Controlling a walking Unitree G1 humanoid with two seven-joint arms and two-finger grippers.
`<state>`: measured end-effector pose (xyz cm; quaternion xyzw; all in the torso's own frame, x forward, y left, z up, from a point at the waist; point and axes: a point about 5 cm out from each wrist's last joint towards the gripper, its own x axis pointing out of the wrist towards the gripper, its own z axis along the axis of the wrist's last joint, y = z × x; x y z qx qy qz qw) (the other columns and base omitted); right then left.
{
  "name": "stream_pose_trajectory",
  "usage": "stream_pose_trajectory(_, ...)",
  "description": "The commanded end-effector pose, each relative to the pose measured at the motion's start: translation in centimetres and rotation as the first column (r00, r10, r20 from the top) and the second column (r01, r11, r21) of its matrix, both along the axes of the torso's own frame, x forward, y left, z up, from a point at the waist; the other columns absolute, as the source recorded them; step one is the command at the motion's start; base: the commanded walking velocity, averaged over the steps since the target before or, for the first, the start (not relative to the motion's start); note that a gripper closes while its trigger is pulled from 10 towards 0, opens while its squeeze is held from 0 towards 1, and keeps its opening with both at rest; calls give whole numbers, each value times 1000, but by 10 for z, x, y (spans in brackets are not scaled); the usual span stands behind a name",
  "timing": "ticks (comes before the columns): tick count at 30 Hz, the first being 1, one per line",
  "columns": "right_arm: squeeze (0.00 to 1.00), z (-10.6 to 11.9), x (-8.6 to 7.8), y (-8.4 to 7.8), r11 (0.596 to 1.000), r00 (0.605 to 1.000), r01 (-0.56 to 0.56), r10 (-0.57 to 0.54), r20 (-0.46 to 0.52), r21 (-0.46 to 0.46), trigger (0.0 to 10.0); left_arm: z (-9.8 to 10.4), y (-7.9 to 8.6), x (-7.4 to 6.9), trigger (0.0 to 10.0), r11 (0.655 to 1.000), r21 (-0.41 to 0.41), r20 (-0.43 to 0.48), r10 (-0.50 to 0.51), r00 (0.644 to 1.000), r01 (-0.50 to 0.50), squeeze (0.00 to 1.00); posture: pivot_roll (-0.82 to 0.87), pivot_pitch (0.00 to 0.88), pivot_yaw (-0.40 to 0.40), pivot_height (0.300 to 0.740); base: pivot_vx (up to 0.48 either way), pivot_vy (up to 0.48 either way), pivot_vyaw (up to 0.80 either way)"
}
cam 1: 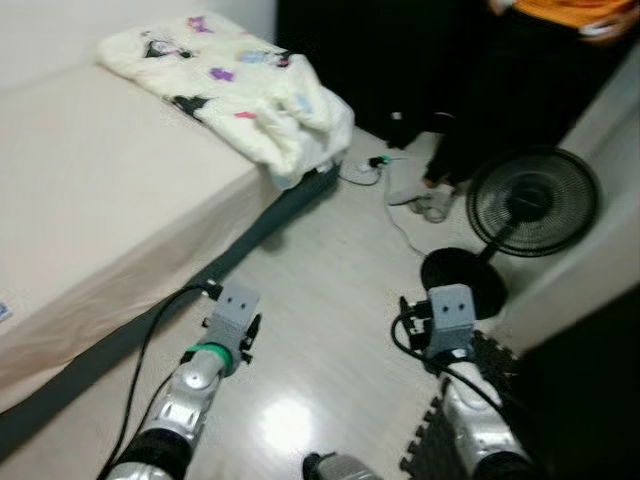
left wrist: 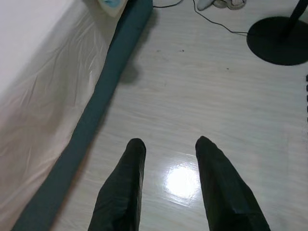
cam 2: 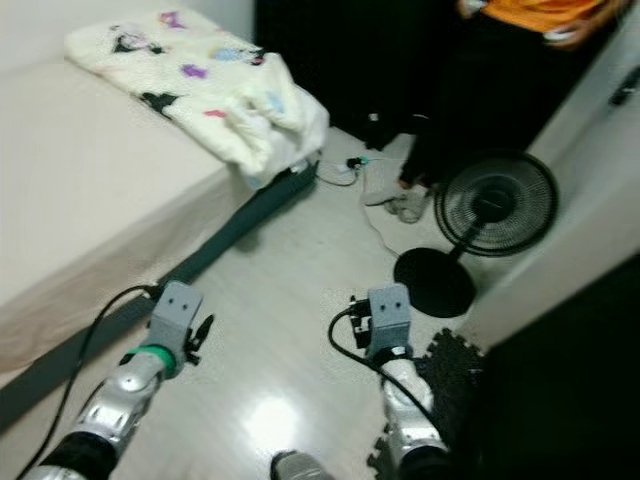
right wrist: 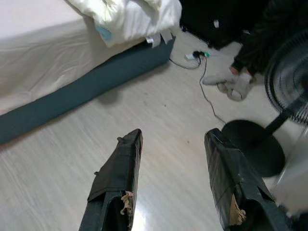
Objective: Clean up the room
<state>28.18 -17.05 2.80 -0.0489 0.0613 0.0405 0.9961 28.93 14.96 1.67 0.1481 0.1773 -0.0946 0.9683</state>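
Approach step, by my reading — both hands are held over bare floor, the left hand and right hand each with fingers spread apart, empty. One crumpled blanket lies on the bed at 11 o'clock; one fan stands at 2 o'clock beside one person. Next — probably walk toward the blanket.

No readable text, labels, brands or numbers in any view. The blanket on the bed has coloured printed figures, too blurred to tell if any are letters. A small blue-marked tag on the blanket's edge is too small to read. Fan shows no legible marking.
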Motion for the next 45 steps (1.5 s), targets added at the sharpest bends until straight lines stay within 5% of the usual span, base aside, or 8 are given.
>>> stream_pose_trajectory(1, 0, -4, -3, -5, 1000, 1000, 17, -17, -9, -5, 10000, -2, -3, 0, 10000, 1000, 2, -7, -15, 1000, 15, 0, -64, 0, 20, 740, 0, 0, -744)
stream_pose_trajectory(33, 0, -6, 0, 0, 999, 999, 43, -43, 4, 14, 10000, 3, 0, 5, 10000, 998, 45, 28, -53, 998, 51, 0, -46, 0, 62, 740, 0, 0, -730)
stream_pose_trajectory(45, 0, -2, 4, 8, 1000, 1000, 7, -8, 29, 19, 10000, 5, 1, 9, 10000, 998, 48, 48, -41, 998, 38, 0, -45, 0, 58, 740, 471, 0, 0)
